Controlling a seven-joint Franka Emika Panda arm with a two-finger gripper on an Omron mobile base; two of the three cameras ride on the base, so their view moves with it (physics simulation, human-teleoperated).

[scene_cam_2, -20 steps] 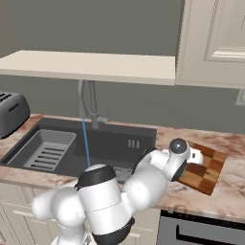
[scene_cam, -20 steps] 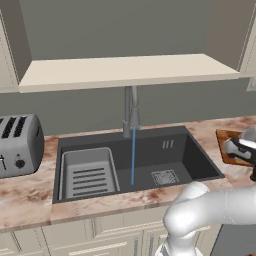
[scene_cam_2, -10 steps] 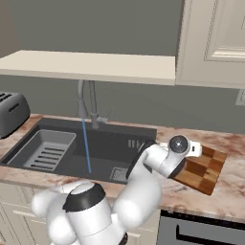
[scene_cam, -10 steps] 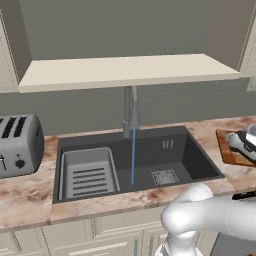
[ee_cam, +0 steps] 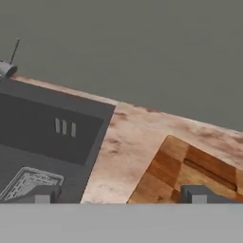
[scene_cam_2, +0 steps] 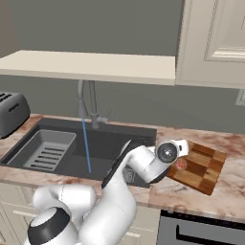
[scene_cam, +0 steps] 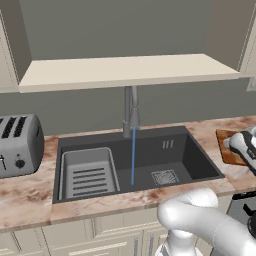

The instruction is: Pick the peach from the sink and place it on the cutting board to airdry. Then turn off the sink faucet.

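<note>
Water runs in a thin blue stream from the tall grey sink faucet [scene_cam: 131, 112] [scene_cam_2: 91, 103] into the dark sink [scene_cam: 195, 160] [scene_cam_2: 110, 143] [ee_cam: 38, 133]. The checkered cutting board [scene_cam: 225, 145] [scene_cam_2: 201, 165] [ee_cam: 190, 166] lies on the counter right of the sink. A small orange-red round thing, apparently the peach [scene_cam_2: 181, 164], rests on the board's left part, half hidden under the hand. My gripper [scene_cam_2: 178, 149] [scene_cam: 244, 145] [ee_cam: 121, 194] hovers over the board's left end. Its fingertips stand wide apart, open, with nothing between them.
A lighter grey ribbed tray insert [scene_cam: 89, 175] [scene_cam_2: 48, 148] fills the sink's left half. The square drain grate [scene_cam: 165, 176] [ee_cam: 28, 182] sits right of the stream. A toaster [scene_cam: 17, 145] stands on the counter at far left. A shelf [scene_cam: 125, 70] overhangs the faucet.
The hand has stayed over the board's left end, shifting only slightly. The arm's lower links have swung round beneath it. Water keeps running.
</note>
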